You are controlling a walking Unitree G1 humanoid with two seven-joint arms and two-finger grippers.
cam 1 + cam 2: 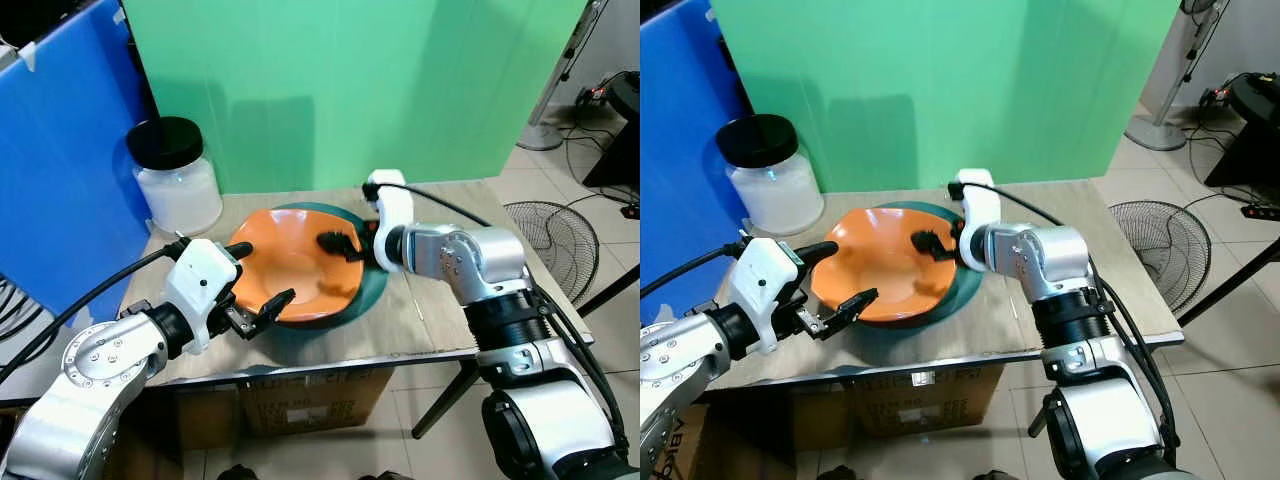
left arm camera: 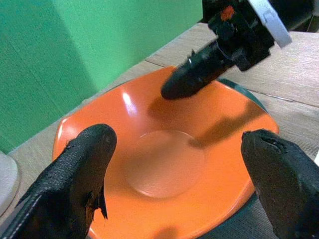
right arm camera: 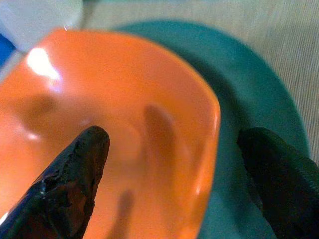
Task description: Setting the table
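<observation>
We see the orange bowl (image 1: 295,262) at the middle of the frame, sitting on a dark teal plate (image 1: 375,285) whose rim shows along the bowl's right and lower edges; both rest on the wooden table (image 1: 440,300).

Left gripper (image 1: 255,280), lower left of the frame: fingers spread wide; one finger lies by the bowl's left rim, the other by its near rim, so the bowl's near-left edge falls between them. In the left wrist view the two black fingers (image 2: 75,184) stand far apart at the lower corners with the bowl's hollow between them; we cannot tell whether either pad touches the rim; nothing is held.

Right gripper (image 1: 348,240), centre of the frame: also spread apart; one finger reaches over the inside of the bowl, the other sits outside the right rim above the teal plate. The right wrist view confirms it: one finger (image 3: 75,184) over orange at lower left, the other over teal at lower right, the bowl's rim running between them; contact with the rim we cannot tell; no clamp on it.

A white jar with a black lid (image 1: 175,175) stands at the table's upper-left corner, well apart from the bowl; a green screen (image 1: 340,90) rises behind; a floor fan (image 1: 555,235) lies at the right.
</observation>
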